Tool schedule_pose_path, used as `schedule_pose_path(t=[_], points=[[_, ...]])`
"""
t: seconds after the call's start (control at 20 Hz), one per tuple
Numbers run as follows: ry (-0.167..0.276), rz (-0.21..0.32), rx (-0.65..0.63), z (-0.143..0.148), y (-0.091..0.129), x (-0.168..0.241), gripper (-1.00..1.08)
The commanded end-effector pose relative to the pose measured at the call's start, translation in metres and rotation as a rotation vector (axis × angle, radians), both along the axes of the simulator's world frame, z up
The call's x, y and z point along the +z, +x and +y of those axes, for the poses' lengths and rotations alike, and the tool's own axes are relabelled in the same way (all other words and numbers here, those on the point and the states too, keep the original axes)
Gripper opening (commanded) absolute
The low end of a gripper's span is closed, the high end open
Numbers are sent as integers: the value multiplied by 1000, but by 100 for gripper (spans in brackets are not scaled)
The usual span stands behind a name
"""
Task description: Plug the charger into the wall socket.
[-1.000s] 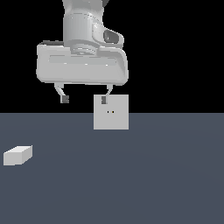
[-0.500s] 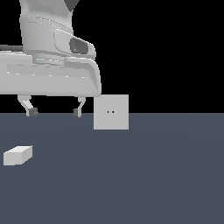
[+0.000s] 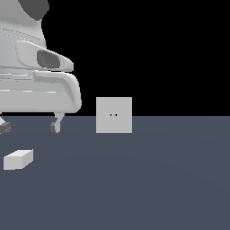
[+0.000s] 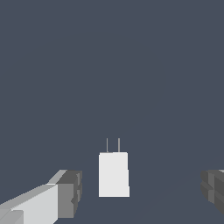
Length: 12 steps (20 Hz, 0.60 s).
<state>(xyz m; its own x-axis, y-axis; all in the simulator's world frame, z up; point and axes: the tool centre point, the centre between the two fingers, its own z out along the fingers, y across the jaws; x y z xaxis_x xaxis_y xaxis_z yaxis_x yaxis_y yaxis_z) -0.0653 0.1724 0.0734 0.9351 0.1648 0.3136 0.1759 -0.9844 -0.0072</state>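
The charger (image 3: 18,159) is a small white block lying on the dark floor at the exterior view's left. In the wrist view the charger (image 4: 113,174) shows two thin prongs at one end. My gripper (image 3: 29,127) hangs open above and slightly behind it, one dark fingertip (image 3: 55,127) visible and the other at the frame's edge. In the wrist view the charger lies between my two fingers (image 4: 68,192), with nothing held. The wall socket (image 3: 114,115) is an upright light-grey square plate with two tiny dark holes, standing to the right of my gripper.
The dark grey floor (image 3: 157,179) stretches across the scene under a black background. No other objects show.
My arm has swung toward the exterior view's left and come nearer the camera, away from the wall socket and over the charger. The fingers have stayed open.
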Motion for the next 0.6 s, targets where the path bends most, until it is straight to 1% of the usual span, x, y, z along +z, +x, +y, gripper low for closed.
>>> schedule_pose_path(t=[0.0,0.3,0.55], points=[[0,-16,6,7,-2,-4,100],[0,-35,14,16,-4,-10,100],[0,-36,15,18,-4,-11,100]])
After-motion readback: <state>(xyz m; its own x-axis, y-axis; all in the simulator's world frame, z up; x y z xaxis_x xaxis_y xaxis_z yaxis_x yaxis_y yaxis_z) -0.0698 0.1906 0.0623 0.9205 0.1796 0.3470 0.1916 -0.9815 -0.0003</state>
